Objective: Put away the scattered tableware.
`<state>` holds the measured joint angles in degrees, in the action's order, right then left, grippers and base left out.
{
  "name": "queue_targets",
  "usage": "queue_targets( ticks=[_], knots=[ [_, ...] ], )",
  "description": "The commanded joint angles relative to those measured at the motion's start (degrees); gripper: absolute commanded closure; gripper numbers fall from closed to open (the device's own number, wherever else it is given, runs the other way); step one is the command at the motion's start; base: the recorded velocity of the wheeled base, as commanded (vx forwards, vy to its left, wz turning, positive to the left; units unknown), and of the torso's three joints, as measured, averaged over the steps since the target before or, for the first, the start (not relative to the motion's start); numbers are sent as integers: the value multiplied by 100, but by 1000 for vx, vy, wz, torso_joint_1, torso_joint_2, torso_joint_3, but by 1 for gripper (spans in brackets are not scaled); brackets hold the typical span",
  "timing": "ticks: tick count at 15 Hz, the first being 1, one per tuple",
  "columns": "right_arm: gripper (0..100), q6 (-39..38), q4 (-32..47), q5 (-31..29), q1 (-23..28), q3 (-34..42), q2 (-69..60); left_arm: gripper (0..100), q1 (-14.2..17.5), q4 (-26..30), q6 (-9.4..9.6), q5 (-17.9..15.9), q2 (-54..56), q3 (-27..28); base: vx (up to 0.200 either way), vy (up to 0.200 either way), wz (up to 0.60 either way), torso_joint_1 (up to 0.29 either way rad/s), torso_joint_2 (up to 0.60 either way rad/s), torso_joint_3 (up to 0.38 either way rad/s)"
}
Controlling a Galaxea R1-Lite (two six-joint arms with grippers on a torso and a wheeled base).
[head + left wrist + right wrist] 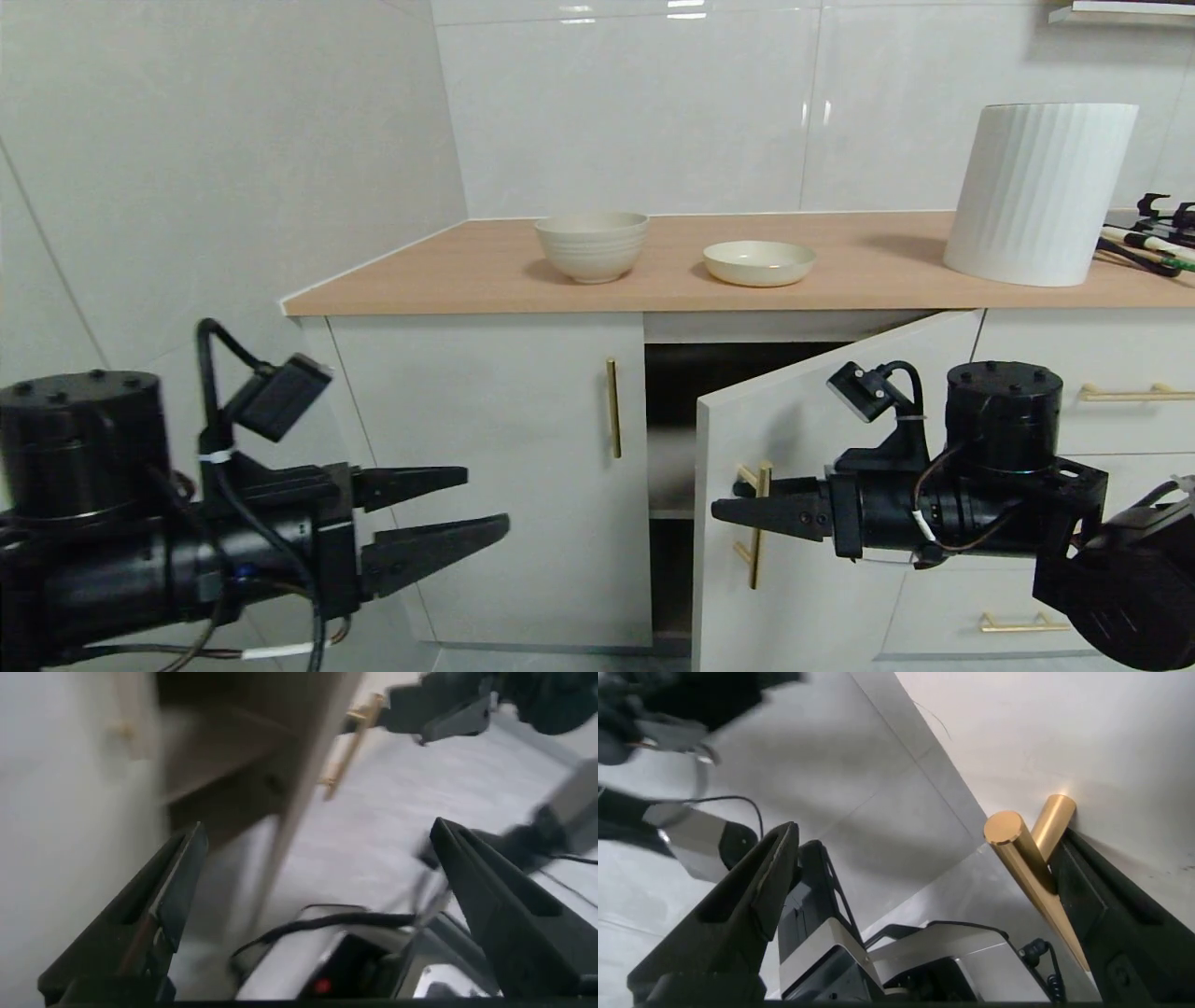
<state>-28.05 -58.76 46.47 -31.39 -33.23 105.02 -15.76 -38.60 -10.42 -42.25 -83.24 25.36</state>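
On the wooden countertop (868, 271) stand a cream ribbed bowl (592, 245) and, to its right, a shallow cream dish (759, 261). Below them the right cabinet door (794, 579) is swung partly open, its gold handle (758, 523) facing me. My right gripper (719, 509) is at that handle. In the right wrist view the handle (1032, 863) lies between the open fingers of the right gripper (924, 845), close against one of them. My left gripper (485, 499) is open and holds nothing, low in front of the closed left door (523, 485). In the left wrist view the left gripper (318, 831) points at the open door's edge.
A tall white ribbed container (1041, 191) stands at the counter's right, with dark utensils (1148, 243) beside it. The open cabinet (670, 467) shows a dark inside with a shelf. Drawers with gold pulls (1134, 394) lie to the right. A tiled wall closes the left side.
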Motion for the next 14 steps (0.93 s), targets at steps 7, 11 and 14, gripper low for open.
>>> queue_targets(
  ticks=[7, 11, 14],
  knots=[
    [0, 1, -13, 38, -139, 10, 141, 0, -1157, -2548, -803, 982, -2768, 4, 0, 0, 0, 0, 0, 0],
    [0, 1, -48, 29, -139, 18, 124, 100, -1271, -3137, -1252, 1158, -2953, 66, 0, 0, 0, 0, 0, 0],
    [0, 1, -48, 29, -139, 27, 124, 100, -1289, -3154, -1392, 1105, -3058, 338, 0, 0, 0, 0, 0, 0]
  ],
)
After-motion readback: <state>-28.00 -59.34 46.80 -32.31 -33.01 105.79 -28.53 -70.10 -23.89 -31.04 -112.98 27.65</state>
